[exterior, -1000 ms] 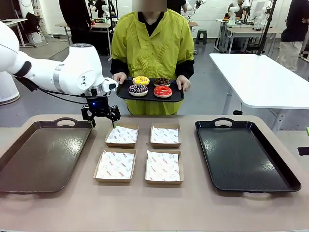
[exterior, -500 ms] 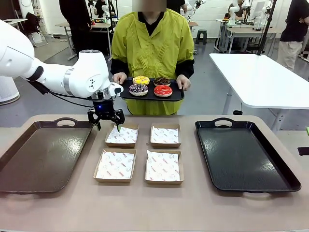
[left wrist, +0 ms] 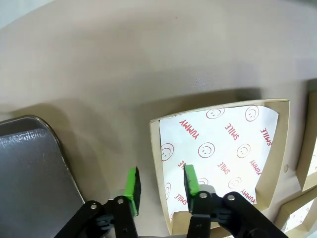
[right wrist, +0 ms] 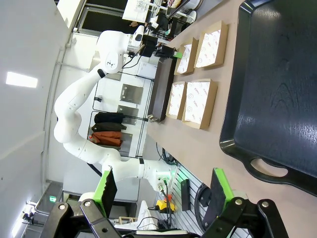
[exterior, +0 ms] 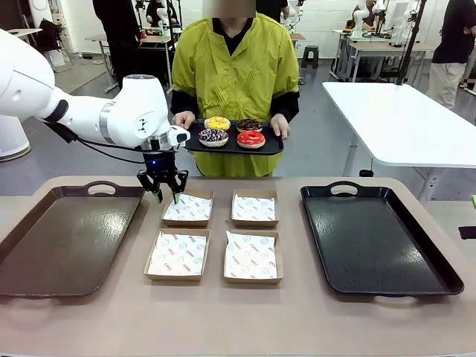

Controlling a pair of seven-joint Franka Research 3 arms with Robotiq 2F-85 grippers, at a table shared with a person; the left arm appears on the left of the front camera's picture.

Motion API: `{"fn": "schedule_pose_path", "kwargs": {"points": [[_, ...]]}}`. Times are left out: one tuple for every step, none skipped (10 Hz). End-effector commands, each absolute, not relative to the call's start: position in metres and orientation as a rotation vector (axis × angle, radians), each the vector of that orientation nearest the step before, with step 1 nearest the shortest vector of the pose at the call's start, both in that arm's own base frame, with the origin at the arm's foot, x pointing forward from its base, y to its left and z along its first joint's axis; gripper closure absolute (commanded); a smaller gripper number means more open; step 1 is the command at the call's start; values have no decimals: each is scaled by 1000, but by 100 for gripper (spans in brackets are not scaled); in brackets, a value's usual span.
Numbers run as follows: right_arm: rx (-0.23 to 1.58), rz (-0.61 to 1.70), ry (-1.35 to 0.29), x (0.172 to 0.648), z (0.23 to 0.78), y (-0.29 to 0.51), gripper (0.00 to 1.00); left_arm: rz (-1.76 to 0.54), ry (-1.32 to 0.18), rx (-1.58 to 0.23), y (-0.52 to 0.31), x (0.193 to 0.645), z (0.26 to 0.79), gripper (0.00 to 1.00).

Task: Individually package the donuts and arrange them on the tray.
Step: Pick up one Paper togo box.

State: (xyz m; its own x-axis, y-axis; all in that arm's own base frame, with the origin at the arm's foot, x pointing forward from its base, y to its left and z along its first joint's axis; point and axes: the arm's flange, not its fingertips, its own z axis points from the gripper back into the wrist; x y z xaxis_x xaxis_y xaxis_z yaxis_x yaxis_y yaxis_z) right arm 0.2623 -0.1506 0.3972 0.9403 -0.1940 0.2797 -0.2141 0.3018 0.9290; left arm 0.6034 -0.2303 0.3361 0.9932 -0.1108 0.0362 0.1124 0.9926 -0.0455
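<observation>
Four donuts sit on a small black tray point(exterior: 272, 149) that a person holds at the table's far side: yellow-iced point(exterior: 217, 123), dark chocolate point(exterior: 249, 125), sprinkled point(exterior: 213, 137) and glossy red point(exterior: 251, 140). My left gripper point(exterior: 169, 195) points down at the left wall of the far-left cardboard box point(exterior: 188, 208). In the left wrist view its jaws point(left wrist: 161, 186) are drawn in and straddle the left wall of that box point(left wrist: 218, 148), with a gap still on each side. My right gripper point(right wrist: 162, 193) is open with nothing in it, off the table's right side.
Three more paper-lined boxes point(exterior: 253, 208) point(exterior: 178, 254) point(exterior: 252, 256) lie mid-table. A large brown tray point(exterior: 67, 238) lies on the left and a large black tray point(exterior: 375, 238) on the right. The person's hands grip the small tray's ends.
My left gripper has shifted right and down to the far-left box's left wall, and its jaws have narrowed from wide open. The person's tray has stayed put.
</observation>
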Motion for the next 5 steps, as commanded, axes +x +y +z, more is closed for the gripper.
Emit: {"fn": "schedule_pose_path", "kwargs": {"points": [[1282, 21, -382, 263, 398, -150, 0, -126, 2, -64, -230, 612, 335, 91], [1282, 21, -382, 263, 398, -150, 0, -127, 9, -66, -229, 612, 333, 100], [1282, 21, -382, 263, 398, -150, 0, -126, 9, -65, -229, 612, 334, 100], [1282, 21, -382, 263, 398, -150, 0, -126, 4, -66, -228, 611, 336, 100], [1282, 21, -382, 263, 398, -150, 0, -124, -1, -66, -227, 610, 338, 100]]}}
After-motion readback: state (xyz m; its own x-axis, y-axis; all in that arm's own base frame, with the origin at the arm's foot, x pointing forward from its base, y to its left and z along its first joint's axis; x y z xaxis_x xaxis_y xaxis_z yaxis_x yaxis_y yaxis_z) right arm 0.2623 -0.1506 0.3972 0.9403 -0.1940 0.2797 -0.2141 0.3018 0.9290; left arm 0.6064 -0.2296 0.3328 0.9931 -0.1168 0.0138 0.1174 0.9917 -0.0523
